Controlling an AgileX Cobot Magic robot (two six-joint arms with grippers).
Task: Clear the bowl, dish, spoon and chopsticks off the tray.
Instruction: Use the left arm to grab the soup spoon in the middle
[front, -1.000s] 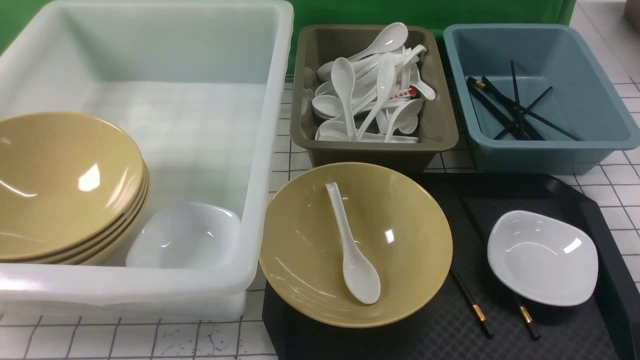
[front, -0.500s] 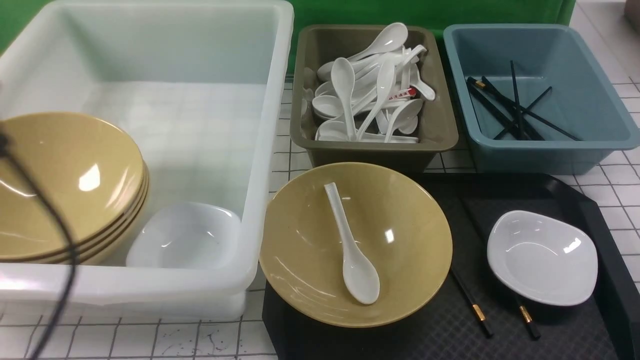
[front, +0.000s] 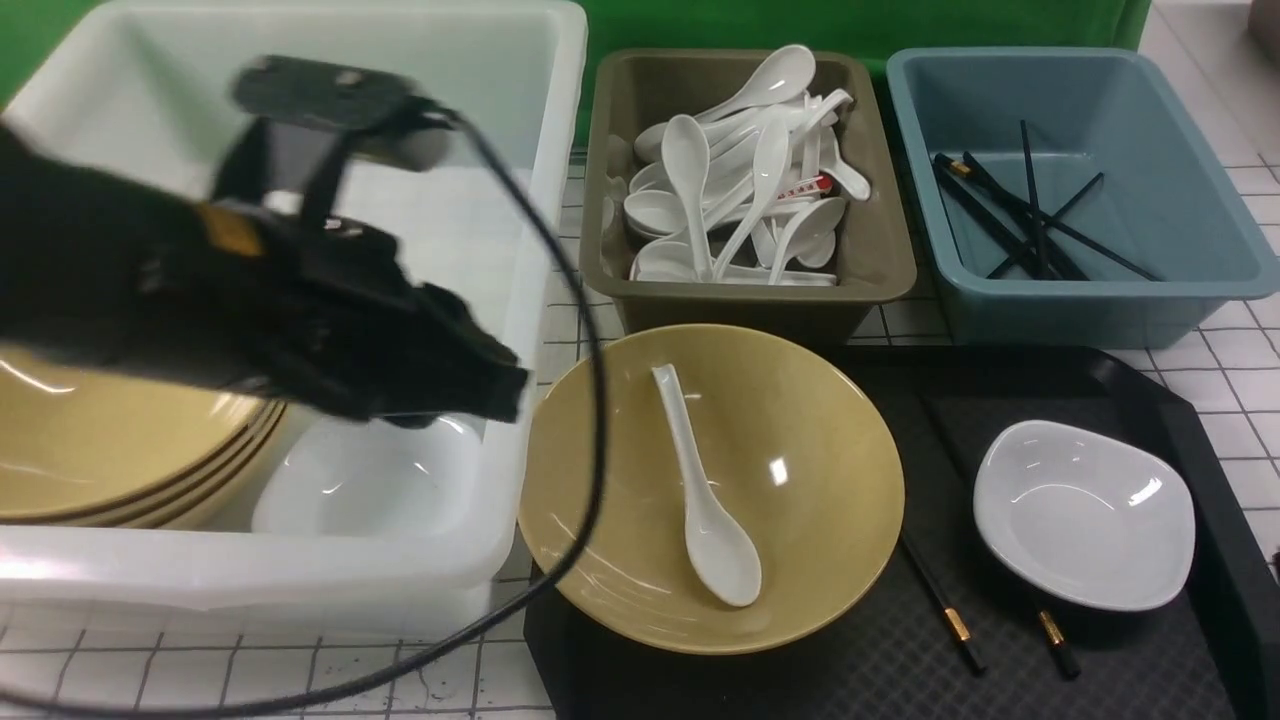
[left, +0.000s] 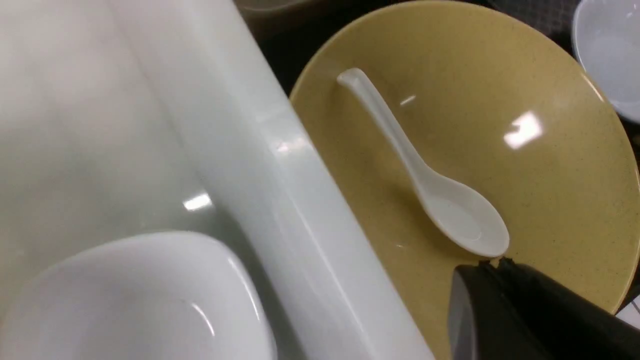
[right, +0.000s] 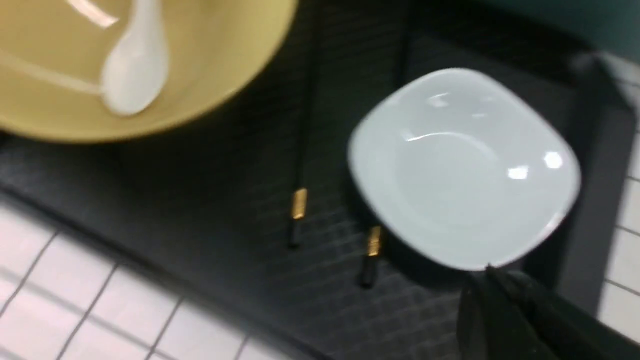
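My left claw (front: 492, 385) hangs just left of centre in the front view, above the right wall of the white tub (front: 250, 580), tip close to the bowl (front: 800, 440). That bowl's the wide glossy mustard one, sitting on the left end of the black tray (front: 860, 680), lower middle of the frame. The white spoon (front: 705, 500) lies inside it, scoop toward the camera. The small white dish (front: 1085, 515) is lower right on the tray. One of the chopsticks (front: 948, 612) runs under its edge, the other lies between dish and bowl, gold bands showing.

The claw's a blurry mess, but the jaws are pressed together. My left arm (front: 150, 290) comes in from the left edge, roughly level, cable (front: 600, 420) looping down. My right claw (right: 500, 300) only shows one dark finger beside the dish, so can't tell if that one's shut.
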